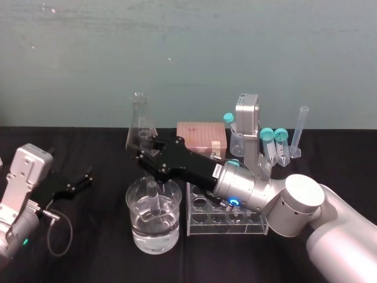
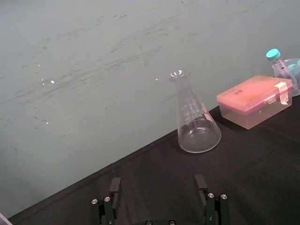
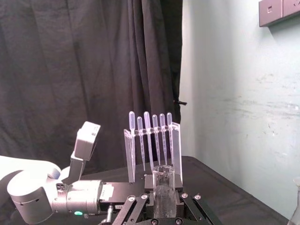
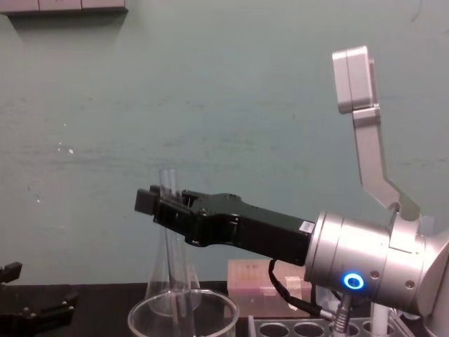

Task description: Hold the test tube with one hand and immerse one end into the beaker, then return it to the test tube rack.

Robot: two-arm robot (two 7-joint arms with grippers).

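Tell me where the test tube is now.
In the head view, the right gripper holds the test tube upright, its lower end in the beaker, left of the test tube rack.

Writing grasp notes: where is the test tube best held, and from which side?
Its upper part, just below the open mouth, coming level from the right, as the right pincer does. The test tube stands near upright, round end down in the beaker, whose wall bars a lower hold. Left pincer sits parked, open, far left.
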